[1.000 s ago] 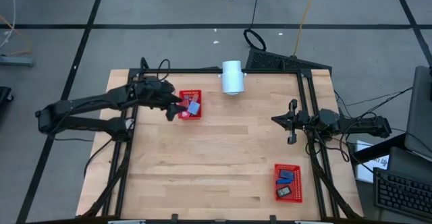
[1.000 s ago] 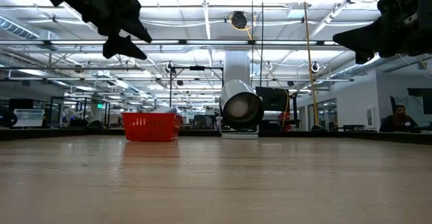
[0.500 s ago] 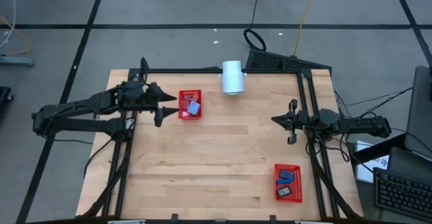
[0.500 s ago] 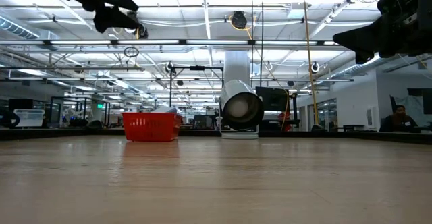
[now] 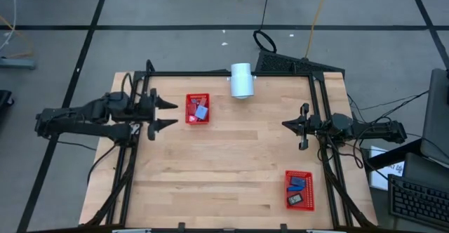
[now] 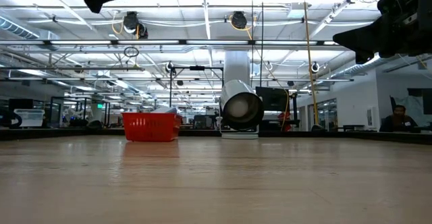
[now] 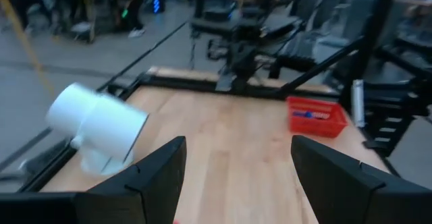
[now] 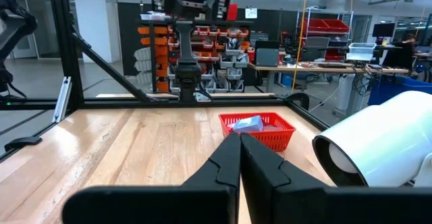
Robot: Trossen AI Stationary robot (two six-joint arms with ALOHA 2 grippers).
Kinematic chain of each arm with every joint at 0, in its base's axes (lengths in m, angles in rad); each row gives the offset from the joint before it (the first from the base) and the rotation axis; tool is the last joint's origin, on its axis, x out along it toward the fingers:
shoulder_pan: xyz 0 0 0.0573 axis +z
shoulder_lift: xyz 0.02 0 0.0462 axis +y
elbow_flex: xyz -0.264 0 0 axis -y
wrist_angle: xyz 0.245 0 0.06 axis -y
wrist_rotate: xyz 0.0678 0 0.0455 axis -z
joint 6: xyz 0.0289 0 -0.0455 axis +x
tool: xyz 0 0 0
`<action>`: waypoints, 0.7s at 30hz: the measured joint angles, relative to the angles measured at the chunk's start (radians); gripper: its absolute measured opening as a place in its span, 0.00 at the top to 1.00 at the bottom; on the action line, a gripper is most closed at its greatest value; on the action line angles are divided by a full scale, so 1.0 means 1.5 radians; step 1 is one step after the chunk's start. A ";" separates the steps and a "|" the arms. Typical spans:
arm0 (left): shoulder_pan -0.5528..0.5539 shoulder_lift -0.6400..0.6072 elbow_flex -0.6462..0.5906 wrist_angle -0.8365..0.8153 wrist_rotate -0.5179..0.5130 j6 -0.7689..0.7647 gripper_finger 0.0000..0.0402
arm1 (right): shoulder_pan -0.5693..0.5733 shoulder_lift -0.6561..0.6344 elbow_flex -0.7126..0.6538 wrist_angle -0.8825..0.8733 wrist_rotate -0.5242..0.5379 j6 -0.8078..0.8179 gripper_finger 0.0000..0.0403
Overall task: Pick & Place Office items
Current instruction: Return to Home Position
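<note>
Left jaws wide open, empty, up above desk (image 5: 224, 156). Red basket (image 5: 197, 95) just ahead, office items (image 5: 201, 111) inside. Right jaws closed, empty, waiting. Nothing left to carry, it seems

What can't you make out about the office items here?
High view: pieces too small to identify.
Low view: far red basket mesh hides most of them; near red basket is out of frame.
Left wrist view: blurred beyond the open left gripper.
Right wrist view: shut right gripper covers one basket corner.
</note>
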 joint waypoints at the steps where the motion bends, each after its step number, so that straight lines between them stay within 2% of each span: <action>1: -0.008 -0.010 -0.019 0.025 0.001 0.005 0.33 | 0.000 0.000 0.000 0.000 0.000 0.000 1.00; 9: -0.024 -0.140 -0.152 0.086 -0.020 -0.016 0.33 | 0.000 0.000 0.000 0.000 0.000 0.000 1.00; 16: -0.023 -0.292 -0.200 0.081 -0.003 -0.013 0.33 | 0.000 0.000 0.000 0.000 0.000 0.000 1.00; 21: -0.023 -0.369 -0.216 0.058 0.028 0.000 0.33 | 0.000 0.000 0.000 0.000 0.000 0.000 1.00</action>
